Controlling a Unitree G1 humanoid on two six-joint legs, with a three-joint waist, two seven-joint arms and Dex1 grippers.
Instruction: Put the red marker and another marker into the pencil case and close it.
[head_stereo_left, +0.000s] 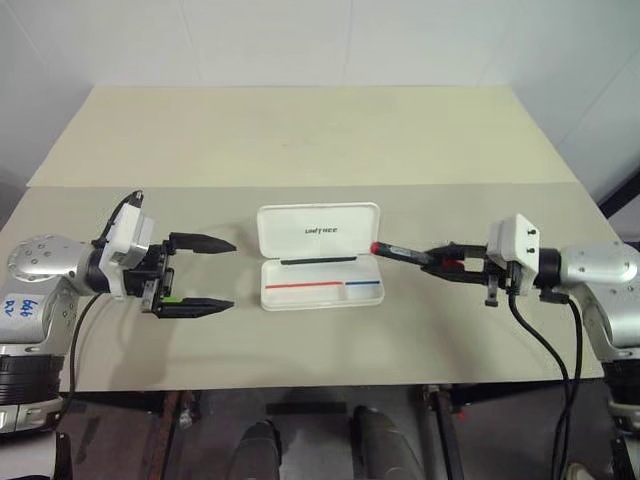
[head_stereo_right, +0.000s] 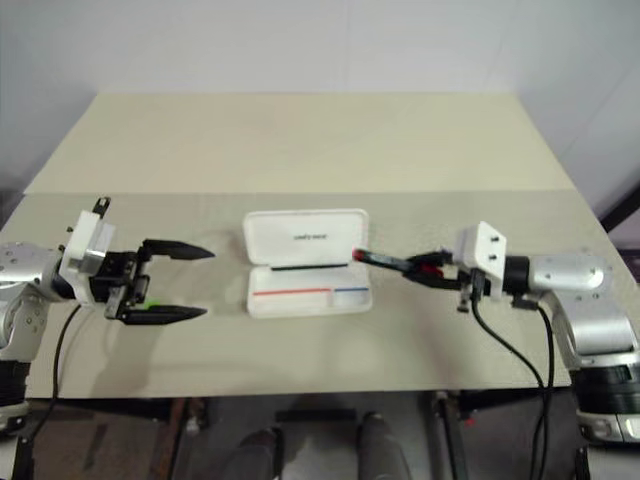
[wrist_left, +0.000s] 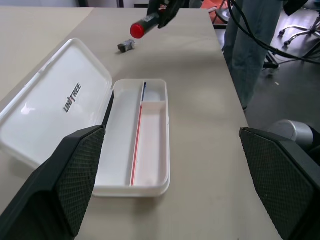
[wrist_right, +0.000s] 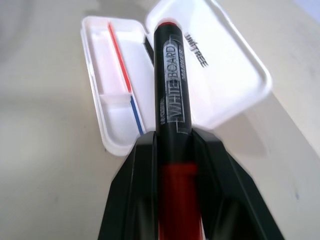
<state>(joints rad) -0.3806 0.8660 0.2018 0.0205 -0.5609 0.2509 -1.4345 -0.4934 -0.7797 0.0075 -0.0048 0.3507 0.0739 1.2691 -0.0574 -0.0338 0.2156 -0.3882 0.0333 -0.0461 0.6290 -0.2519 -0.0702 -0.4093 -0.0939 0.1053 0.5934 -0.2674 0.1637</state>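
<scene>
Fingers of the right gripper (head_stereo_left: 447, 260) are pinching shut on the slim black-barrelled red marker (head_stereo_left: 400, 251), holding it above the beige table (head_stereo_left: 300, 140) with its long axis lying level and its red tip pointing at the near end of the white hard-plastic hinged pencil case (head_stereo_left: 322, 292). That case is lying open between the arms, its tray running crosswise in line with the marker. The left gripper (head_stereo_left: 205, 274) is hanging wide open and empty on the case's left side, with a short lime-green marker (head_stereo_left: 170, 299) just beneath it.

Silver arms; white wrist blocks; black cables; black tool fingers (head_stereo_left: 205, 243).
</scene>
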